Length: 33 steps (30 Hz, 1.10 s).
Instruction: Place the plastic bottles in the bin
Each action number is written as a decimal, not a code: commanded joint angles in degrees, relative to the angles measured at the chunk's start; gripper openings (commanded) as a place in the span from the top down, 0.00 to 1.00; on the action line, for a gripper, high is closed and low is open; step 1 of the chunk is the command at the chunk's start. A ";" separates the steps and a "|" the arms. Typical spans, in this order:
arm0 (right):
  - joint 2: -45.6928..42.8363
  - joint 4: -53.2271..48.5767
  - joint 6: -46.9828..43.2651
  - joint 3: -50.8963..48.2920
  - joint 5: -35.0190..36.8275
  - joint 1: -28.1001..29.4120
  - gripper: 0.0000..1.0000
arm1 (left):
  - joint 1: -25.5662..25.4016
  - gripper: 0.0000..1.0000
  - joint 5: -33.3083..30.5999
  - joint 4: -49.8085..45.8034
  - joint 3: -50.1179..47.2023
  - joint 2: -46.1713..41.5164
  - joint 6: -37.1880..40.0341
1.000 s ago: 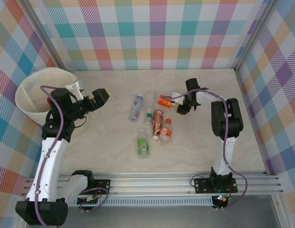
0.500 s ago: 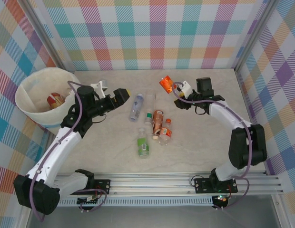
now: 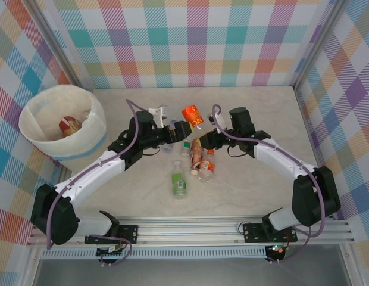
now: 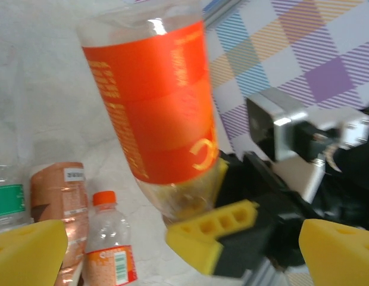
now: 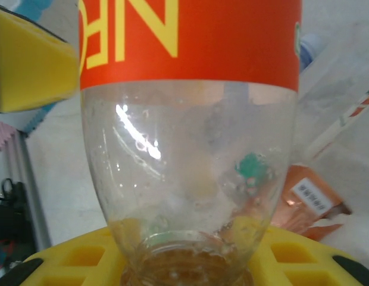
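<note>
One orange-labelled bottle (image 3: 191, 114) (image 3: 202, 126) hung tilted above the counter (image 3: 250, 179), lower end clamped in the right claw; the left claw (image 3: 185, 127), spread wide, faced it from just left, nearer the bin (image 3: 89, 134) far left.

orange-labelled bottle (image 3: 191, 114), white bin (image 3: 89, 134), plaid walls (image 3: 196, 42)

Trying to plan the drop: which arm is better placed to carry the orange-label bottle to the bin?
Left. The left gripper, open, sits beside the orange-label bottle the right gripper holds, and the bin stands on the left side.
</note>
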 commanded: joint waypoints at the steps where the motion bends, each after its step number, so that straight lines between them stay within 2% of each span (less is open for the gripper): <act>1: -2.53 4.31 6.70 -1.57 -7.30 0.73 0.59 | -0.74 0.00 -5.40 1.57 2.68 3.01 2.45; 9: -1.21 4.07 4.28 -1.35 -15.05 3.49 0.57 | -1.31 0.02 -4.82 7.79 3.26 7.24 0.06; 14: -0.35 6.46 4.42 -1.50 -15.82 4.23 0.57 | -1.31 0.26 -2.35 12.25 2.20 7.77 -1.17; 18: -0.58 8.48 5.49 -1.93 -15.84 4.19 0.53 | -1.31 0.39 -2.51 11.06 2.36 7.30 -0.62; 19: -0.76 8.45 5.49 -2.03 -15.38 4.19 0.50 | -1.31 0.40 -3.00 10.54 2.31 6.89 -0.20; 22: -1.54 6.82 5.66 -1.78 -11.74 4.19 0.31 | -1.14 0.41 -4.30 8.54 2.64 4.93 0.67; 24: -2.72 6.12 5.43 -1.92 -8.07 4.19 0.19 | -0.98 0.41 -6.35 3.57 4.55 3.58 2.86; 28: -6.63 7.56 8.23 -3.84 0.66 4.10 0.01 | 0.39 0.42 -13.34 -8.17 8.64 0.31 8.23; 33: -9.11 6.09 13.21 -3.61 10.53 3.56 0.00 | 4.95 0.42 -19.59 -15.53 10.44 -5.91 12.51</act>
